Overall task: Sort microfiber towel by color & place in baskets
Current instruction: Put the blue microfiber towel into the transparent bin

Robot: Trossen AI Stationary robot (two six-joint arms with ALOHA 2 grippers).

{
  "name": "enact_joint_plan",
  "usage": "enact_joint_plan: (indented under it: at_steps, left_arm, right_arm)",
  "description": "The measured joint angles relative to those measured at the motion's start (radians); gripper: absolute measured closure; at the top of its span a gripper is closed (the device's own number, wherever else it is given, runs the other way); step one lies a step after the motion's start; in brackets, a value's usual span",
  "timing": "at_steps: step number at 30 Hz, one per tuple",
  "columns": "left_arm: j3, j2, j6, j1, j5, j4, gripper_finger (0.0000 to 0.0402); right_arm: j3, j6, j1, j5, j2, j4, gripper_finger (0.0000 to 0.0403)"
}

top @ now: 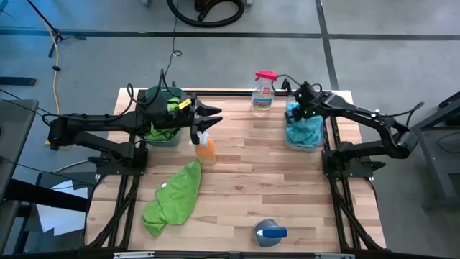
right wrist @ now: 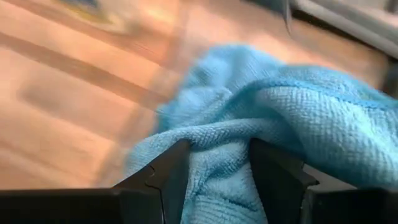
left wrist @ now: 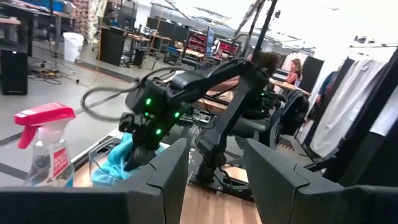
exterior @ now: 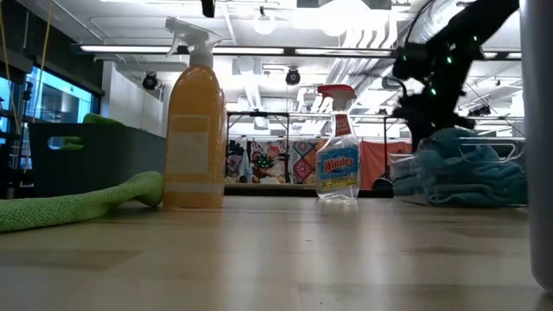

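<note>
— Right gripper [right wrist: 214, 168]: where, and how set?
— At the far right of the table, wrist tipped down over the clear basket [top: 316, 146]. Fingers pinched on a fold of the blue towel [right wrist: 298, 124], cloth bunched between them and touching both.
— And the rest of that towel?
— Heaped inside the clear basket, directly under the gripper. Seen only from the right wrist: the pinched fold itself. Seen from the low view: the heap rising above the basket's rim.
— Left gripper [left wrist: 214, 180]?
— Far left, arm stretched level toward the right, past the dark teal basket [top: 171, 142], wrist above that basket's right edge. Fingers apart, nothing between them. Pointed across at the right arm [left wrist: 205, 81], as the left wrist view shows.
— Anything in the teal basket?
— A green towel [top: 169, 104], bright folds partly under the left arm.
— Other cloth?
— A second green towel [top: 176, 198], lying long and loose on the boards, near and left of centre, well apart from both grippers.
— Bottles?
— An orange spray bottle [top: 205, 149] just beside the teal basket, below the left gripper; a Windex bottle [top: 263, 93] with a pink trigger at the far edge, between the two baskets.
</note>
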Motion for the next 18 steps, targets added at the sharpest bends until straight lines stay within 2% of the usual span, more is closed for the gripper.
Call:
enact_joint_plan:
  at_steps: [4, 9, 14, 16, 18]
  left_arm:
    - [0.000, 0.000, 0.012, 0.000, -0.012, 0.000, 0.0257]
    - [0.000, 0.000, 0.016, 0.000, -0.012, 0.000, 0.0257]
    - [0.000, 0.000, 0.016, 0.000, -0.011, 0.000, 0.0257]
    - [0.000, 0.000, 0.016, 0.000, -0.011, 0.000, 0.0257]
    - [0.000, 0.000, 0.016, 0.000, -0.011, 0.000, 0.0257]
  right_arm:
    - [0.094, -0.061, 0.001, -0.051, -0.001, -0.019, 0.0237]
    - [0.187, -0.104, 0.000, -0.049, -0.001, -0.104, 0.0237]
    - [0.224, -0.133, -0.004, -0.036, -0.002, -0.179, 0.0237]
    - [0.229, -0.128, -0.003, 0.031, -0.002, -0.207, 0.0237]
    - [0.225, -0.082, -0.004, 0.141, -0.002, -0.223, 0.0237]
